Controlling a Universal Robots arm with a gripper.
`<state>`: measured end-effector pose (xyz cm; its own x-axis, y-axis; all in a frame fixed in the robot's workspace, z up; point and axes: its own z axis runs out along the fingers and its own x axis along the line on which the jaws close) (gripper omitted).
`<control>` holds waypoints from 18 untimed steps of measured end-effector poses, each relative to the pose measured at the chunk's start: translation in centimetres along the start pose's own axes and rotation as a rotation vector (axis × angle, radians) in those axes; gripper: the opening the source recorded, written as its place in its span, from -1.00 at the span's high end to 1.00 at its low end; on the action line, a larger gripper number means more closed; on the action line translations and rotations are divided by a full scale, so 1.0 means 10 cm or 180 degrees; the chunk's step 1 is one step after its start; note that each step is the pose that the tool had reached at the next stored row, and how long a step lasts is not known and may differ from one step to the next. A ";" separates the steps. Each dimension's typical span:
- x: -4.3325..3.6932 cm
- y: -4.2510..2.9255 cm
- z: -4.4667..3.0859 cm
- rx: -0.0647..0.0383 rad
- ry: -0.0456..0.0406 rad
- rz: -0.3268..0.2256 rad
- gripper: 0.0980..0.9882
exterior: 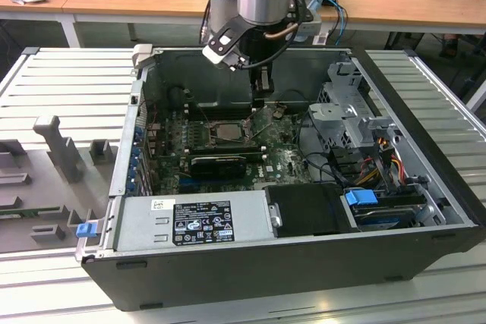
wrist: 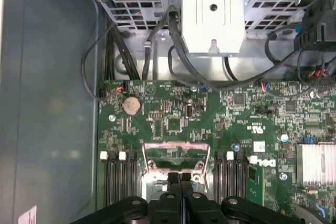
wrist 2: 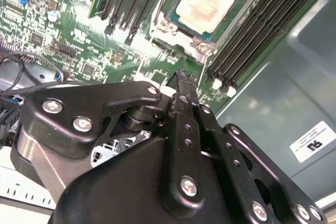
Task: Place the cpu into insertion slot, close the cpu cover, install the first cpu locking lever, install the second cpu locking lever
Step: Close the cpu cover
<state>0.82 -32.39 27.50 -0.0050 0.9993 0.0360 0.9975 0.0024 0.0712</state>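
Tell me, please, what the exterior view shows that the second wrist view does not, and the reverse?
The exterior view gives the open computer case, its power supply and the drive cage. The second wrist view gives instead the cpu, pale top up, lying in the insertion slot, with memory slots beside it. Shared: the gripper, shut, close over the green motherboard.
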 end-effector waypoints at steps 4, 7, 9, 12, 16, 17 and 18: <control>0.000 0.070 0.005 0.0001 0.0000 0.0000 0.98; -0.001 0.097 0.017 0.0000 0.0001 0.0000 0.98; -0.003 0.097 0.033 0.0000 0.0001 0.0000 0.98; -0.014 0.100 0.067 -0.0002 0.0001 -0.0011 0.98; -0.020 0.144 0.087 -0.0002 0.0004 -0.0023 0.98; -0.020 0.167 0.090 -0.0002 0.0006 -0.0023 0.98; -0.020 0.176 0.091 -0.0002 0.0005 -0.0023 0.98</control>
<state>2.64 -32.56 26.72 -0.0124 0.9992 0.0372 0.9974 0.0097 0.0721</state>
